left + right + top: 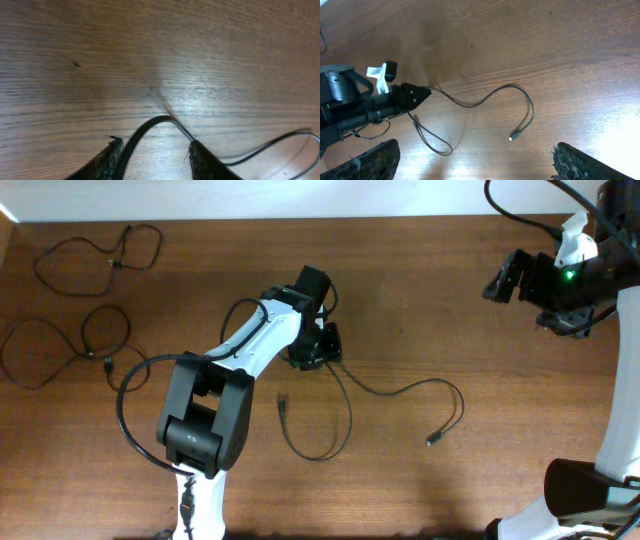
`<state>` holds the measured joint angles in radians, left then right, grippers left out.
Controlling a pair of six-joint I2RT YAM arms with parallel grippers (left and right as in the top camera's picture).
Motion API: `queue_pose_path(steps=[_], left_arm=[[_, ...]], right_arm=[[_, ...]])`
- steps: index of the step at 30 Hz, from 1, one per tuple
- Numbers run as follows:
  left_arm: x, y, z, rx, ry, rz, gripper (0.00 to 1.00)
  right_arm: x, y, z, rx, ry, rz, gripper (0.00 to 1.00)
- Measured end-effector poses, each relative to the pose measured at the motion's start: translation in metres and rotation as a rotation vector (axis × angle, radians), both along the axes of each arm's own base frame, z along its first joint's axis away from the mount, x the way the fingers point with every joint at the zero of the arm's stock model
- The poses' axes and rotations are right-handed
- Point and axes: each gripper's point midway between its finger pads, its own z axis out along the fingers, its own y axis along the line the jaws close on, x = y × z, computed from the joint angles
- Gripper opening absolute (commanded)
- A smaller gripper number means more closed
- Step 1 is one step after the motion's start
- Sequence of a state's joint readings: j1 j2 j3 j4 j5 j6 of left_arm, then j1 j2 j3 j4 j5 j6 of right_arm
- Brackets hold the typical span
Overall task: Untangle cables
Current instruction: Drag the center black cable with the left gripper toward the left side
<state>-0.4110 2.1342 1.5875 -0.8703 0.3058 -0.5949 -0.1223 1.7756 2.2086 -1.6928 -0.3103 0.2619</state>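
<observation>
Though seemingly open, hand (155, 142) astride cable (156, 118).

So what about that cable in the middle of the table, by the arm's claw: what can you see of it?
The cable is a thin, black, flexible cord lying loose on the wooden table. One end carries a small plug. From there it arcs over to the left gripper, whose open fingers straddle it. Past the gripper it curls in a loop to its other end.
</observation>
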Motion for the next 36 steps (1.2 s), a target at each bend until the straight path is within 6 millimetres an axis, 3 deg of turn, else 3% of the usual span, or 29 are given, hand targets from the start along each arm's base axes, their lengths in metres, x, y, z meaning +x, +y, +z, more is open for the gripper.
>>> queue_pose_path(steps=[2,3,8,12,16,17,20,24,29,36], left_arm=[[0.001,0.002,-0.001,0.015,-0.008,-0.003,0.04],[0.002,0.003,-0.001,0.020,-0.010,-0.001,0.00],[0.001,0.001,0.007,0.012,-0.021,-0.068,0.00],[0.007,-0.009,0.035,-0.030,-0.055,-0.168,0.00],[0.017,-0.015,0.089,-0.068,-0.163,-0.240,0.00],[0.020,-0.017,0.124,-0.090,-0.248,-0.258,0.00],[0.021,-0.010,0.179,-0.088,-0.391,-0.260,0.00],[0.011,0.013,0.258,-0.044,-0.607,-0.223,0.00],[0.001,0.034,0.304,0.004,-0.743,-0.176,0.00],[-0.011,0.045,0.339,0.000,-0.847,-0.147,0.00]], right_arm=[[0.000,0.000,0.000,0.000,0.000,0.000,0.98],[0.000,0.000,0.000,0.000,0.000,0.000,0.98],[0.000,0.000,0.000,0.000,0.000,0.000,0.98],[0.000,0.000,0.000,0.000,0.000,0.000,0.98],[0.000,0.000,0.000,0.000,0.000,0.000,0.98],[0.000,0.000,0.000,0.000,0.000,0.000,0.98],[0.000,0.000,0.000,0.000,0.000,0.000,0.98],[0.000,0.000,0.000,0.000,0.000,0.000,0.98],[0.000,0.000,0.000,0.000,0.001,0.000,0.98],[0.005,-0.001,-0.009,0.003,0.027,0.001,0.98]])
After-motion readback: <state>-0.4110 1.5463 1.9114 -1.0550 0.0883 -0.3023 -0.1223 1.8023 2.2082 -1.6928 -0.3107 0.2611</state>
